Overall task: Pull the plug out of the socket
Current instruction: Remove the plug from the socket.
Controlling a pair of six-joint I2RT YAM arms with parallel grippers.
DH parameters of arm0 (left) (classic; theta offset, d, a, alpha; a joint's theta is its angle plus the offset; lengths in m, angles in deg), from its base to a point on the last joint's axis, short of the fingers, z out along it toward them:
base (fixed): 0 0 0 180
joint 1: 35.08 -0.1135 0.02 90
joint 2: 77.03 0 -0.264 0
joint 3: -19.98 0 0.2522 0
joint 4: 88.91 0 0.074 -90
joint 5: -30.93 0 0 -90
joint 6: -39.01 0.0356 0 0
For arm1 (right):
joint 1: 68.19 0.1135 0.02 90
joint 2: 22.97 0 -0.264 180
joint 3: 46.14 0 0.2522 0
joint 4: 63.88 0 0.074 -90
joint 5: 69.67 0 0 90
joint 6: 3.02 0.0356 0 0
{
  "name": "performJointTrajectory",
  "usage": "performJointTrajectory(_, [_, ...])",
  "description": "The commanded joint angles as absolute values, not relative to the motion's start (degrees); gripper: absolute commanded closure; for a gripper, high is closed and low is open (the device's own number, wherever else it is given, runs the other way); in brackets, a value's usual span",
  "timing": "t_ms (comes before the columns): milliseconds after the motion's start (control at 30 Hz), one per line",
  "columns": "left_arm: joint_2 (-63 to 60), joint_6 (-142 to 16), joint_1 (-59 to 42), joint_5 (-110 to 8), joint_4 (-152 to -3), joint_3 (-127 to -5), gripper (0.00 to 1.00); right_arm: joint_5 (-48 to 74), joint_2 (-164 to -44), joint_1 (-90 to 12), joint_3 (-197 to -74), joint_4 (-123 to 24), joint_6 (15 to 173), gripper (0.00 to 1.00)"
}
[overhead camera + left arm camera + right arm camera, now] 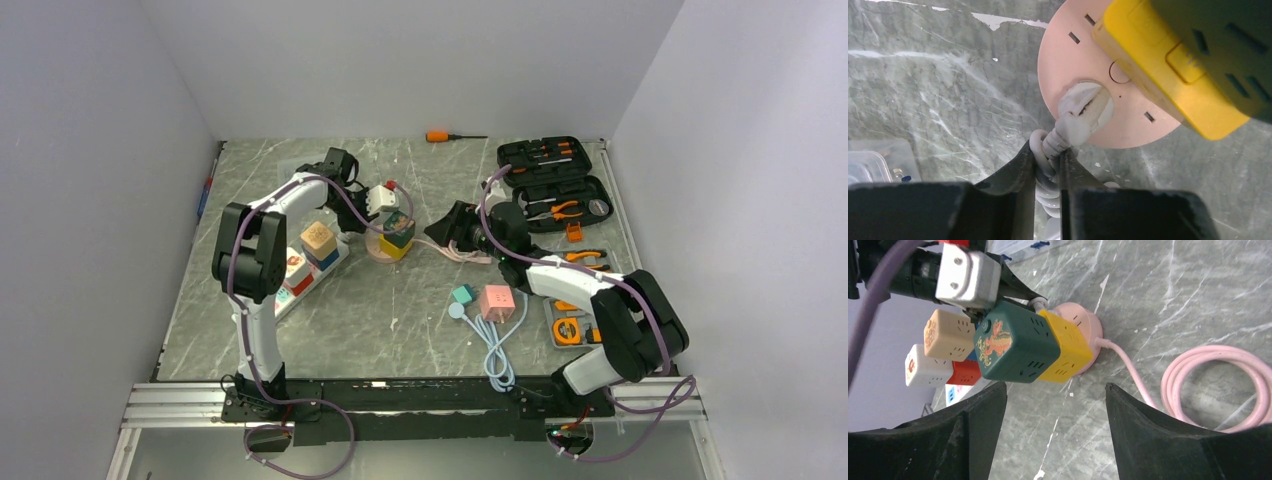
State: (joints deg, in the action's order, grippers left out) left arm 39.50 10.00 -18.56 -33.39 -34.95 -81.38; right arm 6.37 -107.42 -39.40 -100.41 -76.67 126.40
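We are looking down on a grey marbled table (350, 335) boxed in by white walls (100, 200) on three sides, with bare marble lying open across the near centre and along the far left edge. The left arm (262, 250) is hanging over the left half beside a strip of stacked coloured cubes (312, 255). The right arm (600, 300) is hanging over the right half next to an open tool case (555, 180), which is crowding the far right corner. A pale looped cable (495, 355) is lying near the front edge, and a pink cord (1218, 385) is coiling to the right of the pink round socket (1078, 60), which is sitting flat at mid-table between the two arms. The right gripper (1054, 390) is hovering apart from the socket, its fingers spread wide. A green cube (1013, 342) and a yellow cube (1065, 350), joined, are standing on the socket's face and walling it off on the right arm's side. A pink adapter (497, 302) is lying near the looped cable, and an orange screwdriver (440, 136) is resting by the back wall. The white plug (1083, 112) is sitting in the socket's face just beside the yellow cube, and the left gripper (1048, 150) is pinching its ribbed neck, fingers pressed in on it.
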Motion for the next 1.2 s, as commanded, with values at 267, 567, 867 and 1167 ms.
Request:
performJointTrajectory(267, [35.1,3.6,-17.2,-24.6,-26.2,-78.1,1.00,7.1,-104.8,-34.2,-95.9,-77.2,128.1,0.32])
performJointTrajectory(567, [31.8,2.4,-18.0,-20.4,-23.1,-76.5,1.00,5.7,-113.5,-29.7,-92.0,-88.0,135.2,0.34])
performJointTrajectory(867, [29.1,0.9,-18.3,-16.8,-21.2,-73.4,1.00,13.4,-118.5,-29.6,-98.0,-87.9,135.5,0.21])
performJointTrajectory(1167, [30.4,1.6,-18.3,-17.4,-21.5,-71.6,1.00,14.8,-121.6,-29.8,-104.3,-86.5,133.5,0.26])
